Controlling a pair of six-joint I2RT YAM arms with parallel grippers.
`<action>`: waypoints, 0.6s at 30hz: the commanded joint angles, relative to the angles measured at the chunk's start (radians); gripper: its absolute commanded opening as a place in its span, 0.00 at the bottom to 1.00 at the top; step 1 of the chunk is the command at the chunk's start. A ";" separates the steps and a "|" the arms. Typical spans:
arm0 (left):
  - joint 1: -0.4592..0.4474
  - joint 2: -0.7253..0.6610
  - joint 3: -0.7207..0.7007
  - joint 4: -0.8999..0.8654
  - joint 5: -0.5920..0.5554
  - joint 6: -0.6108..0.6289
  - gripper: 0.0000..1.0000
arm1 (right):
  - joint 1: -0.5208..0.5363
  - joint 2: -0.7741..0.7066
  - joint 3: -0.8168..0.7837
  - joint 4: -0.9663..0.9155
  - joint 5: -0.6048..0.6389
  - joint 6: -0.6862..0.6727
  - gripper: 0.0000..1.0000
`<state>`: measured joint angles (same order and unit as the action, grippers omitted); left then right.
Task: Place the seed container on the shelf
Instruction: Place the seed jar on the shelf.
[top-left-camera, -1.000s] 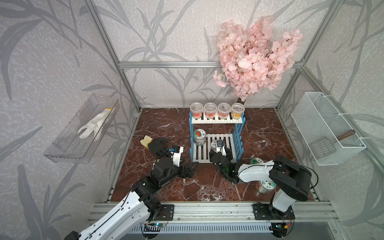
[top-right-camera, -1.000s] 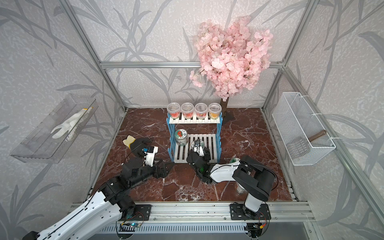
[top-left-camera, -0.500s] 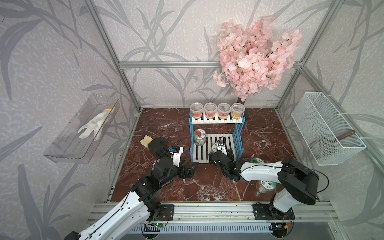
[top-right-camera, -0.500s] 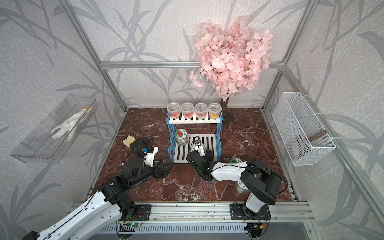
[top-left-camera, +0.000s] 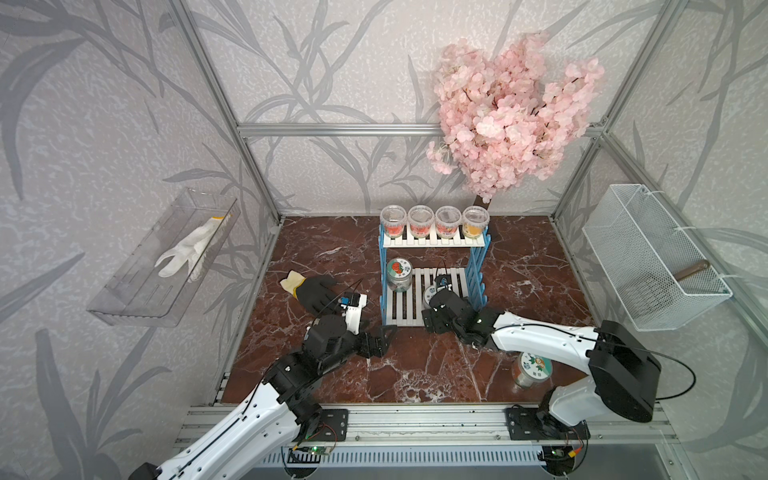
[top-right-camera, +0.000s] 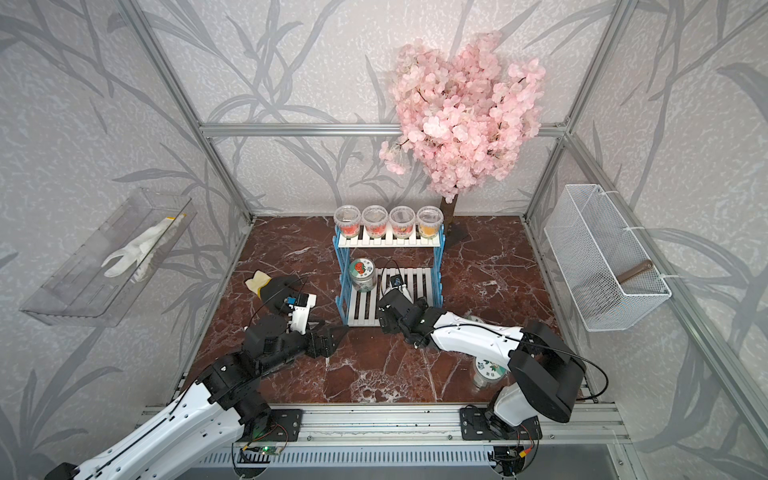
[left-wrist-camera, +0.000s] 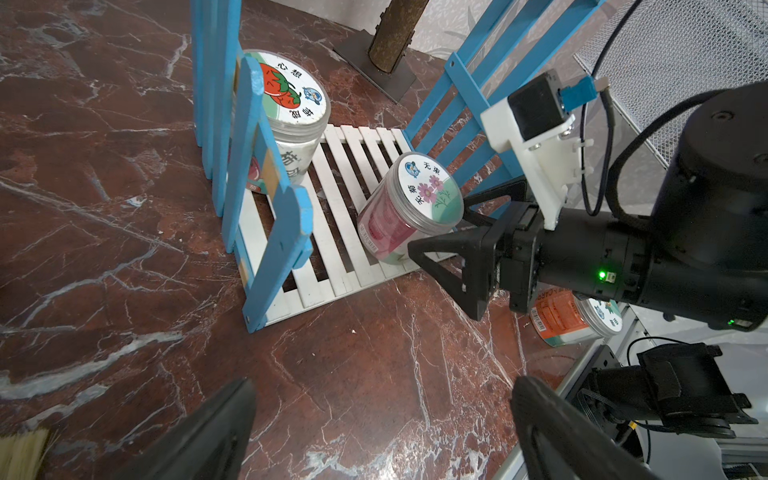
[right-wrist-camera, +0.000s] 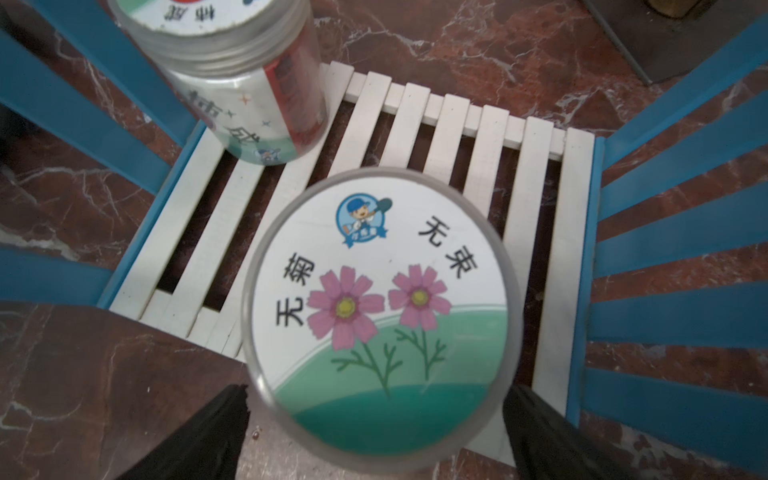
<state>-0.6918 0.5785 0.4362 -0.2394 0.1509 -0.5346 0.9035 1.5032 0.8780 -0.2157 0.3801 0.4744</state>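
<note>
Two grippers spread wide, holding nothing | flower-lid seed jar (left-wrist-camera: 409, 216) lid-up at front edge of lower board of shelf (left-wrist-camera: 332, 232), between right gripper (left-wrist-camera: 438, 227) jaws | left gripper (top-left-camera: 382, 338) farther, off shelf's front-left corner

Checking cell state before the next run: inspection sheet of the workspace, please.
Surface: red marble top, nothing spilled seen.
Job's things: flower-lid seed container on the lower board of the shelf, beside strawberry-lid jar; four cups on the top board.
Clutter: black glove on the marble; spare jar by the right arm.
Grippers: right gripper open, flanking the container, contact unclear; left gripper open, empty, over the marble.
Cables: black loop at the right arm, nothing snagged seen.
Surroundings: white glove in clear wall tray; wire basket; pink blossom tree.
</note>
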 joint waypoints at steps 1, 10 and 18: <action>-0.002 0.000 0.016 -0.018 0.003 0.003 1.00 | -0.033 0.018 0.068 -0.048 -0.021 -0.066 0.99; -0.002 -0.023 0.003 -0.045 0.009 -0.011 1.00 | -0.080 0.071 0.121 -0.008 -0.147 -0.090 1.00; -0.002 -0.037 0.001 -0.055 0.003 -0.014 1.00 | -0.080 0.096 0.130 -0.016 -0.076 -0.048 0.87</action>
<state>-0.6918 0.5518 0.4366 -0.2783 0.1551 -0.5430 0.8257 1.6047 0.9997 -0.2325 0.2729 0.3996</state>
